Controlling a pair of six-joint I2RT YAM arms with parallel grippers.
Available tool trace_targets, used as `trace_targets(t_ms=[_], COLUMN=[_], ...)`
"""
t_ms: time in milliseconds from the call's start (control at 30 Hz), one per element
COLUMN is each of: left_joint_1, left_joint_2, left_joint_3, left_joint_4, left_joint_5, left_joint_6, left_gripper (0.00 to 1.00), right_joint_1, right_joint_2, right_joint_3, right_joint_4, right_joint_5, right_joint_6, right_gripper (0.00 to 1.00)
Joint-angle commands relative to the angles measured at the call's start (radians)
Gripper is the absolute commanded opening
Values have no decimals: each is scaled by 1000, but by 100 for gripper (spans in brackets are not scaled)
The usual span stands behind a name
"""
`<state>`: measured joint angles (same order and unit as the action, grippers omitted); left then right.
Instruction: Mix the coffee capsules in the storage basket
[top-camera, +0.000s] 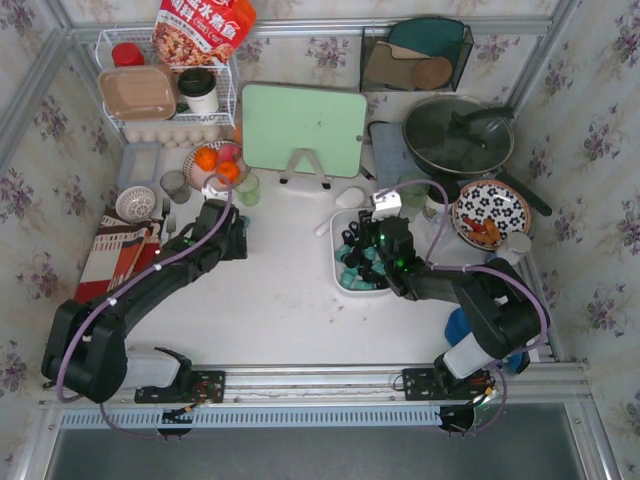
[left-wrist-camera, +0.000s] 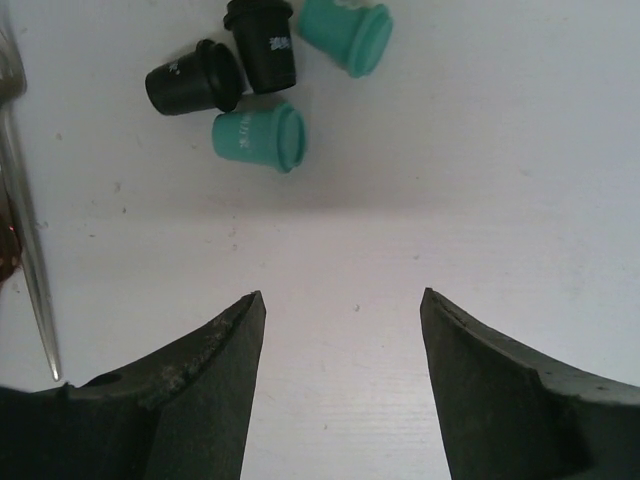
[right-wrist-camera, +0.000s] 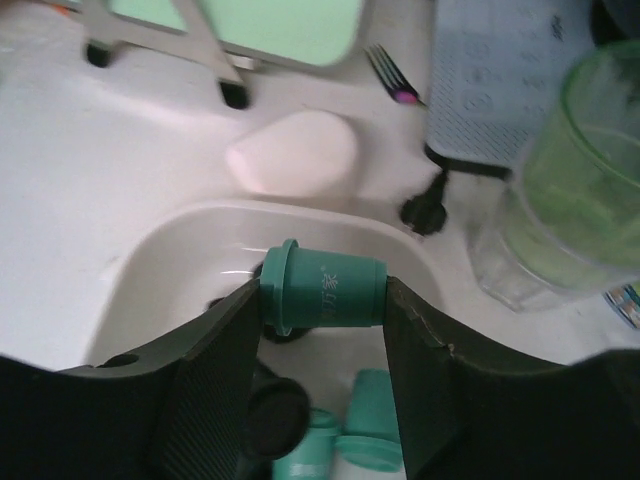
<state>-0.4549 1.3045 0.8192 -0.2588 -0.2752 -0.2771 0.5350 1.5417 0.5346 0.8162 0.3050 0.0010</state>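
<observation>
White tabletop (top-camera: 290, 310) carries the whole scene, with both arms reaching out from its near edge. On its right half sits the storage basket (top-camera: 337, 262), and the right gripper (top-camera: 388, 243) hangs over the basket's far end. Seen from the right wrist, the gripper is clamped on one teal capsule (right-wrist-camera: 330, 290). The capsule lies on its side with its rim to the left, just inside the basket's curved far wall (right-wrist-camera: 170, 250).

Below it in the basket lie more coffee capsules. One black capsule (right-wrist-camera: 275, 415) and at least two teal ones (right-wrist-camera: 372, 400) show between the fingers, and the rest are hidden. From above the heap reads as mixed teal and black, too covered by the gripper to count. Just beyond the basket are a pale green cup (right-wrist-camera: 570, 170) and a white oval lump (right-wrist-camera: 292, 152).

On the left half, the left gripper (top-camera: 226, 218) points down at bare table, its fingers (left-wrist-camera: 200, 370) spread wide apart with nothing between them. Ahead of the fingertips, not touching them, four loose capsules lie on their sides in a cluster: two black ones (left-wrist-camera: 190, 78) and two teal ones (left-wrist-camera: 258, 135).
</observation>
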Motion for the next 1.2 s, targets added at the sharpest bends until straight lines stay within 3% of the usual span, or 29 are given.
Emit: trace_targets(t_ms=[0, 267, 533, 867, 1167], left_joint_1=[77, 161, 255, 302, 336], left_joint_2=[49, 205, 334, 526, 566], left_joint_3=[16, 86, 181, 407, 438], left_joint_4=[28, 22, 7, -174, -228], left_joint_5=[99, 113, 171, 260, 347], left_joint_6=[-43, -38, -46, 16, 46], left_gripper=[66, 64, 61, 63, 64], right_joint_1=[-34, -36, -29, -21, -7], right_joint_2=[24, -59, -230, -259, -264], right_joint_3=[22, 39, -28, -90, -90], right_joint_4=[-48, -148, -216, -163, -162], right_joint_5=[-7, -20, -156, -247, -279], right_joint_6=[86, 77, 140, 147, 151], right_gripper=[60, 76, 63, 67, 67])
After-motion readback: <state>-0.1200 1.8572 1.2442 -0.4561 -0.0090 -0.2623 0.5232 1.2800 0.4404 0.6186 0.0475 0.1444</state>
